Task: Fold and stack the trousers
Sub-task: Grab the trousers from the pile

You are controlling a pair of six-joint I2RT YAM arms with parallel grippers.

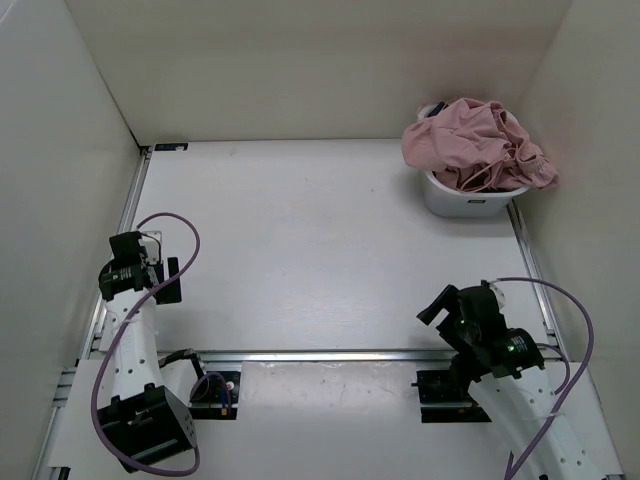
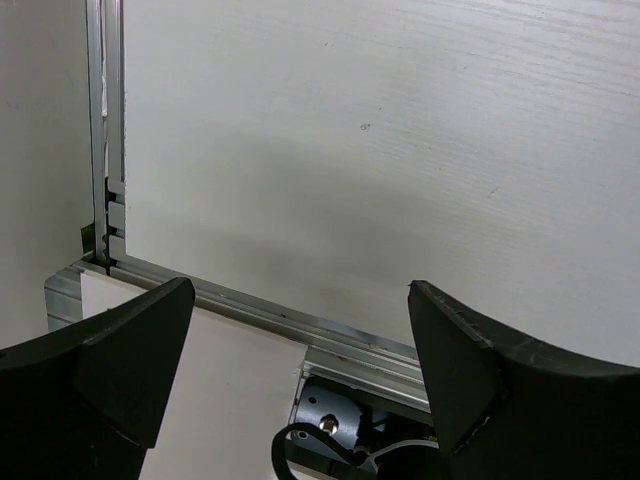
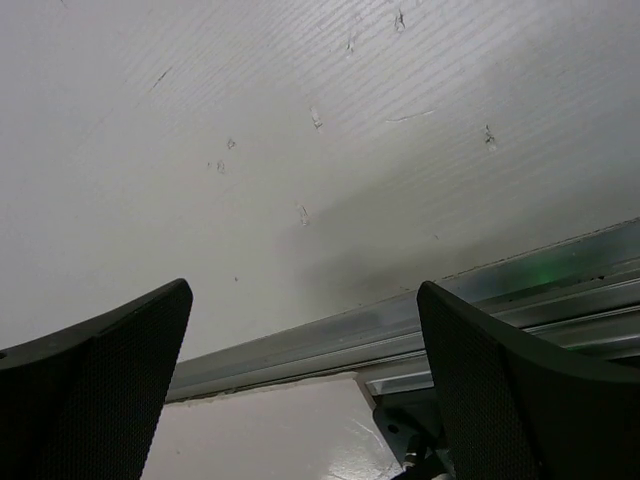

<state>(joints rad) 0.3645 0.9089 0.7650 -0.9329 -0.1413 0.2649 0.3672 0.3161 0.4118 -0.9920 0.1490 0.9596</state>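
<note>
The trousers [image 1: 470,145] fill the white basket [image 1: 462,203] at upper right; left gripper [image 2: 300,300] and right gripper [image 3: 303,300] stand wide, empty.

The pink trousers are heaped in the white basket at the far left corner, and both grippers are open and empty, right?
Not quite: the top external view shows the trousers heaped in the white basket at the far right corner. The left gripper and right gripper are open and empty.

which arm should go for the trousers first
Right, probably: the trousers are heaped in the basket at the far right, on the side of the open right gripper; the left gripper is across the table.
</note>
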